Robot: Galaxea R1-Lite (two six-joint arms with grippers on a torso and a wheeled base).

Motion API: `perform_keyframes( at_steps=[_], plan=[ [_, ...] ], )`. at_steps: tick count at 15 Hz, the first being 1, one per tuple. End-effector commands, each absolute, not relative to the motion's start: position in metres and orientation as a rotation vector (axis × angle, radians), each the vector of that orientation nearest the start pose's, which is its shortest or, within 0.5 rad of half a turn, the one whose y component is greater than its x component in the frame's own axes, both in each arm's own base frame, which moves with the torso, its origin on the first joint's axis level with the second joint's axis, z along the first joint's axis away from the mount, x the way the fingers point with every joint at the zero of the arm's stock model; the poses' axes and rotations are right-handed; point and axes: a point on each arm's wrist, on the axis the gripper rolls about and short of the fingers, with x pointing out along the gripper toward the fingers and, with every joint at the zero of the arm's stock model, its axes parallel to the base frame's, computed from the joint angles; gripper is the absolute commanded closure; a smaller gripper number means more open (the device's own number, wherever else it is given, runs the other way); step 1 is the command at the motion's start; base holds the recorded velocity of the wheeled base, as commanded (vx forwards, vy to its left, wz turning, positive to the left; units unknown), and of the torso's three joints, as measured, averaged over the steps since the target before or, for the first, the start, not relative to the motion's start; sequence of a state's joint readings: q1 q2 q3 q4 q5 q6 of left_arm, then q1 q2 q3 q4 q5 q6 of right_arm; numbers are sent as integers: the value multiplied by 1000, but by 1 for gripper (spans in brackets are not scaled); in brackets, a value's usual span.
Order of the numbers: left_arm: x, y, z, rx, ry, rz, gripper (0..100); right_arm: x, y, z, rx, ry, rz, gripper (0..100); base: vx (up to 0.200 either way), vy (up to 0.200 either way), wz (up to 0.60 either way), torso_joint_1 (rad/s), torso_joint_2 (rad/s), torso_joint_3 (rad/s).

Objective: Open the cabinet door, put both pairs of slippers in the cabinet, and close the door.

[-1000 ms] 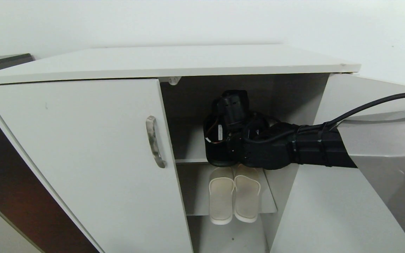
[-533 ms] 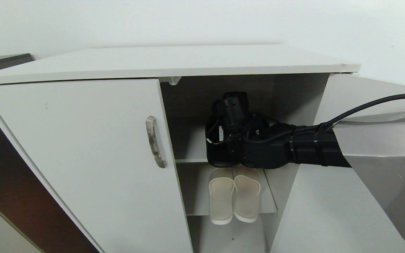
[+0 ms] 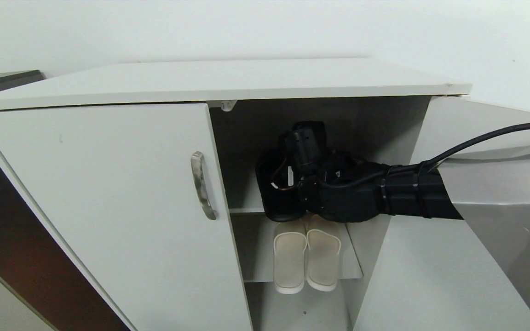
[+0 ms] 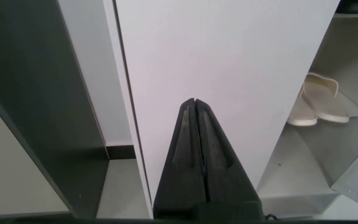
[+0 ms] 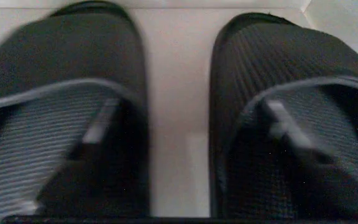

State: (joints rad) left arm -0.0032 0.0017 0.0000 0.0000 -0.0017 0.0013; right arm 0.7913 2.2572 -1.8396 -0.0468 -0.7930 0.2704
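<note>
The cabinet (image 3: 228, 80) stands with its left door (image 3: 108, 193) shut and its right door (image 3: 430, 276) swung wide open to the right. The right arm (image 3: 384, 197) reaches in from the right to the upper shelf (image 3: 246, 211). The right tool (image 3: 299, 181) is just above the dark slippers (image 3: 276, 197); it is wide open. These slippers lie side by side on that shelf, with a bare strip of shelf between them. The white slippers (image 3: 306, 255) lie touching each other on the shelf below (image 3: 256, 257), toes to the far side; their near ends seem to overhang its front edge. The left tool (image 4: 194, 107) is closed on nothing and points at the outer face of the left door, to the left of its handle (image 3: 202, 185).
</note>
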Motion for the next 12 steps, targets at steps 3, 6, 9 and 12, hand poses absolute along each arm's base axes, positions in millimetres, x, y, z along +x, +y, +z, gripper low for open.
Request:
perform_keyframes(
  at_steps=[3,6,9,12],
  plan=[
    [-23,0,76,2,3,-5,100,319,318,211,12,251,-12,0,0,0,0,0,0,0],
    [-23,0,76,2,3,-5,100,298,316,217,1,261,16,0,0,0,0,0,0,0],
    [-23,0,76,2,3,-5,100,270,309,219,18,240,61,0,0,0,0,0,0,0],
    [-23,0,76,3,3,-6,100,239,299,220,30,217,116,100,0,0,0,0,0,0]
  ],
)
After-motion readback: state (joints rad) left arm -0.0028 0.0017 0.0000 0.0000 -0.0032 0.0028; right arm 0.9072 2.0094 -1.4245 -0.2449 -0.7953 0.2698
